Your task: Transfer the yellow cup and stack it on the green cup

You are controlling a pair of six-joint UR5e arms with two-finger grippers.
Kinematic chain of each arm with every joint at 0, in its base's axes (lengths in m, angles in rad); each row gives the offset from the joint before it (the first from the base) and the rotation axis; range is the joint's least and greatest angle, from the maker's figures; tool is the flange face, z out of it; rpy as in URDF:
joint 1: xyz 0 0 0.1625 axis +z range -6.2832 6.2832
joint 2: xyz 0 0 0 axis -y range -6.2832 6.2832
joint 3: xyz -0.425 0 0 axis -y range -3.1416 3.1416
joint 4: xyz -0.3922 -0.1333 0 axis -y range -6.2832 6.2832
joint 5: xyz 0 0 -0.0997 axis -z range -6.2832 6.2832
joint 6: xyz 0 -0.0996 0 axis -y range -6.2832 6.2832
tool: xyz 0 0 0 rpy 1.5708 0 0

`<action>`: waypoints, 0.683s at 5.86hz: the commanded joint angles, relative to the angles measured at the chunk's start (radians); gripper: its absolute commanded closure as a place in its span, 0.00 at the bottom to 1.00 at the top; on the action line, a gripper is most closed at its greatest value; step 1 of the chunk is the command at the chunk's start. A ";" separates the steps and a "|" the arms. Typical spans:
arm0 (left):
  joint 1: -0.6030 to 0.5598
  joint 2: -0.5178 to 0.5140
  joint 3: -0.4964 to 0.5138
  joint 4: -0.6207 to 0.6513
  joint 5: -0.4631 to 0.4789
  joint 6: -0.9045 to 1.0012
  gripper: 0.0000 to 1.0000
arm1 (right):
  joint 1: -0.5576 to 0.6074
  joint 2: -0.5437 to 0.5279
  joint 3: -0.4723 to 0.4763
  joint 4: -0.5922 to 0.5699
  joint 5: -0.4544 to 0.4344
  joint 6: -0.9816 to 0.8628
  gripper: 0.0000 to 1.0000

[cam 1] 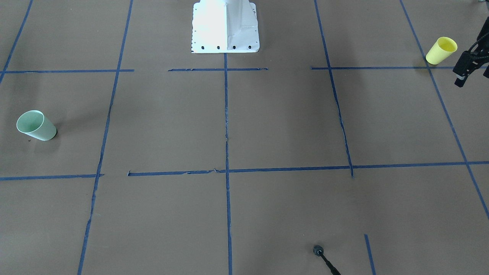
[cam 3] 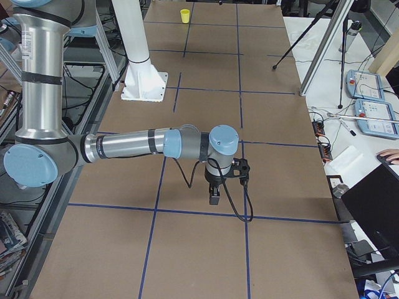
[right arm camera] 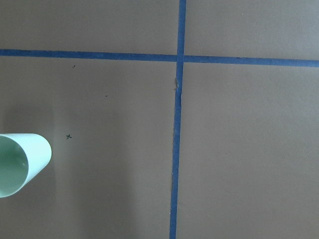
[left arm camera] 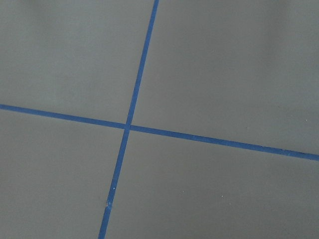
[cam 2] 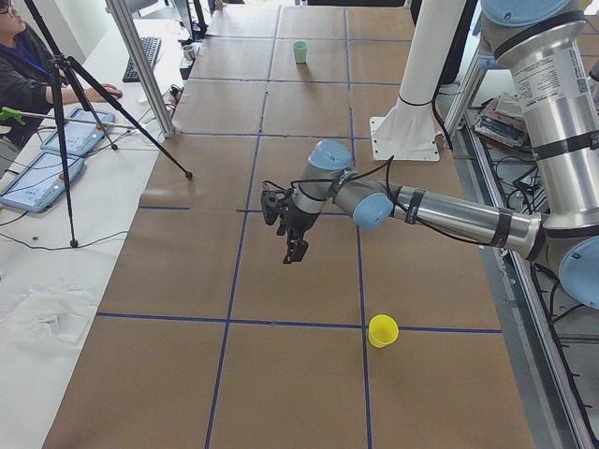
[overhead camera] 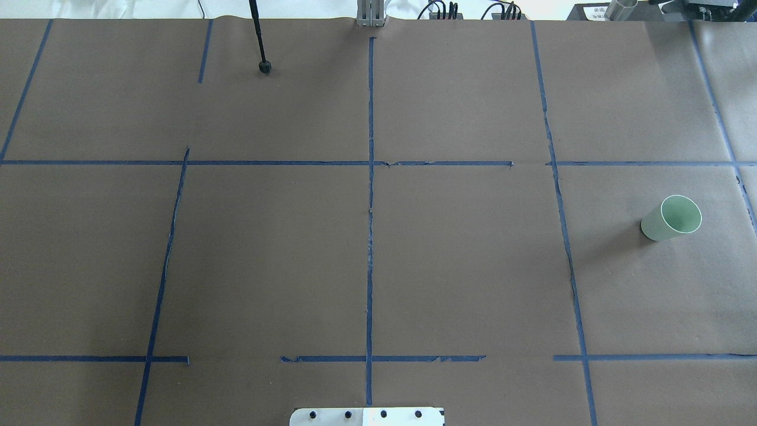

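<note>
The yellow cup (cam 1: 441, 50) stands upright, mouth up, on the brown table at the robot's left end; it also shows in the exterior left view (cam 2: 382, 330) and, far off, in the exterior right view (cam 3: 184, 15). The green cup (cam 1: 36, 125) stands upright at the robot's right end (overhead camera: 671, 218) and at the left edge of the right wrist view (right arm camera: 20, 164). My left gripper (cam 1: 461, 79) hangs above the table beside the yellow cup, apart from it (cam 2: 294, 248); it is open. My right gripper (cam 3: 214, 196) hangs over the table, apart from the green cup; it is open.
The white robot base (cam 1: 225, 26) stands at the table's middle edge. A black tripod foot (overhead camera: 265, 66) rests on the far side. Blue tape lines (left arm camera: 127, 124) grid the brown surface. An operator (cam 2: 19, 56) sits beyond the far edge.
</note>
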 commanded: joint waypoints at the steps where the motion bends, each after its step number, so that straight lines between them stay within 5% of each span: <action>1: 0.205 0.071 -0.025 -0.002 0.256 -0.301 0.00 | 0.000 0.000 -0.002 0.001 0.000 0.000 0.00; 2: 0.301 0.136 -0.025 -0.002 0.397 -0.468 0.00 | 0.000 0.000 -0.002 0.001 0.000 0.000 0.00; 4: 0.339 0.247 -0.025 0.006 0.505 -0.720 0.00 | 0.000 0.001 -0.001 0.001 0.000 -0.002 0.00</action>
